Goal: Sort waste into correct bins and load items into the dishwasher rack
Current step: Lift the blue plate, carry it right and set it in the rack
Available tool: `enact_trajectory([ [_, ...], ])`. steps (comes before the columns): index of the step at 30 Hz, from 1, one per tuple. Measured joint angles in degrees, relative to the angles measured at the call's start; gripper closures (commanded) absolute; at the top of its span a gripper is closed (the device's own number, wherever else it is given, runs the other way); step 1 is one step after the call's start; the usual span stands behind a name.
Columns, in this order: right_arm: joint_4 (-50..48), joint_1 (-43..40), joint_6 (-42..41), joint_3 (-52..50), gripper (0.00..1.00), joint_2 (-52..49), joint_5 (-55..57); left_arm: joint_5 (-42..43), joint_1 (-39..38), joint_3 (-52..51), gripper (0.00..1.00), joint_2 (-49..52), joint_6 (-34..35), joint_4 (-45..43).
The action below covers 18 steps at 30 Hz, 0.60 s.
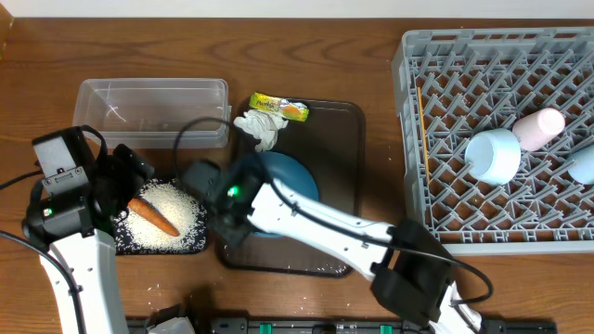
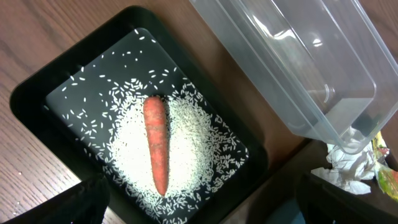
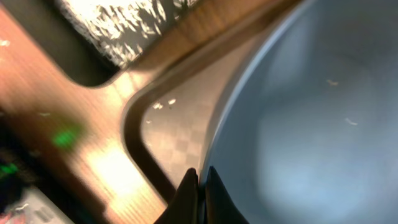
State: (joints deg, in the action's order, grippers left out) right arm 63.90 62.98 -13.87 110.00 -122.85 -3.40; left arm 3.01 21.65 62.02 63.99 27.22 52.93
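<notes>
The right gripper (image 1: 225, 198) is clenched on the left rim of the bowl (image 1: 292, 178). In the right wrist view its two fingertips (image 3: 188, 190) press together right at that rim, with the bowl's (image 3: 311, 124) grey-blue inside filling the right of the picture and a few rice grains stuck to it. The bowl sits in the left half of the brown tray (image 1: 345, 186), whose rounded front-left corner (image 3: 140, 134) shows just beside the fingers.

At the tray's back edge lies the tissue (image 1: 260, 128), touching the bowl's far rim. The wrapper (image 1: 280, 108) sits just behind the tissue, on the tray's back-left corner.

The left gripper (image 1: 125, 179) hangs released, jaws wide, over the back-left part of the black tray (image 1: 200, 247). From its wrist camera the carrot (image 2: 157, 143) lies straight below, between the spread fingers, on a heap of rice (image 2: 199, 134) in the middle of the black tray (image 2: 37, 93). The tub (image 2: 298, 68) stands just behind this tray, near the desk's (image 1: 325, 56) back-left area, holding nothing that I can make out.

The rack (image 1: 464, 111) fills the desk's right side. In it a light-blue cup (image 1: 494, 155) and a pink cup (image 1: 540, 127) lie side by side, and chopsticks (image 1: 420, 121) rest along its left edge.
</notes>
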Motion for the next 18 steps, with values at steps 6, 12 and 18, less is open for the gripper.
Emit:
enact_trajectory([
  [6,13.1,-5.9,0.5,18.2,0.99,0.0,-0.3,0.0,0.0,0.0,0.03,0.0,0.0,0.0],
  [12,23.8,-20.8,0.5,33.9,0.99,0.0,0.3,0.0,0.0,0.0,0.03,0.0,0.0,0.0],
  [18,22.7,-41.2,1.9,37.0,0.99,0.0,-9.0,0.0,0.0,0.0,0.03,0.0,0.0,0.0],
])
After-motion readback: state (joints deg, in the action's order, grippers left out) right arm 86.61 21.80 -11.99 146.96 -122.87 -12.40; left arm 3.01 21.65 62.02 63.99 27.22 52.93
